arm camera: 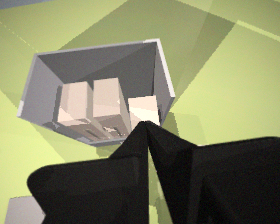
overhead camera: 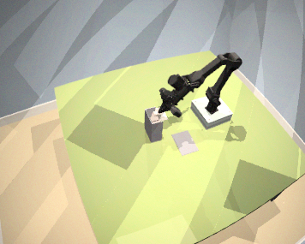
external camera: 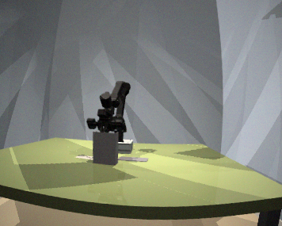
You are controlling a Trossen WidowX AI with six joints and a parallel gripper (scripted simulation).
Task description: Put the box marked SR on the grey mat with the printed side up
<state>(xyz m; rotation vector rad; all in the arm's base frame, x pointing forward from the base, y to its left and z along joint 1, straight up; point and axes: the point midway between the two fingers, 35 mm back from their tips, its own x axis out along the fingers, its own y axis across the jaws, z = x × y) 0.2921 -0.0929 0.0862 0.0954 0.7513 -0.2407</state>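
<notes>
And the tool [overhead camera: 160,111] [external camera: 106,129] [arm camera: 144,125] was pressed together, nothing pinched, its tips over the end box [arm camera: 143,107]; lowered like that, it could have jammed or tipped it! SR stood somewhere among the three boxes [overhead camera: 158,118] [arm camera: 107,97] in the bin [overhead camera: 153,130] [external camera: 105,148] [arm camera: 41,91], codes unreadable, so a wrong pick threatened. Beyond, the mat [overhead camera: 184,143] [external camera: 135,159] [arm camera: 24,211] risked a face-down landing from a bad turn.

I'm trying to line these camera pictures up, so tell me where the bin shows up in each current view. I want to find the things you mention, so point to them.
Top: just left of centre, under the gripper [overhead camera: 160,111] [arm camera: 144,125].
Exterior: left of centre, in the lower half.
Wrist: upper left, with three boxes inside.
Shared landmark: the grey bin [overhead camera: 153,129] [external camera: 105,148] [arm camera: 47,90] stands on the green table [overhead camera: 131,198] [external camera: 169,183] [arm camera: 215,110].
</notes>
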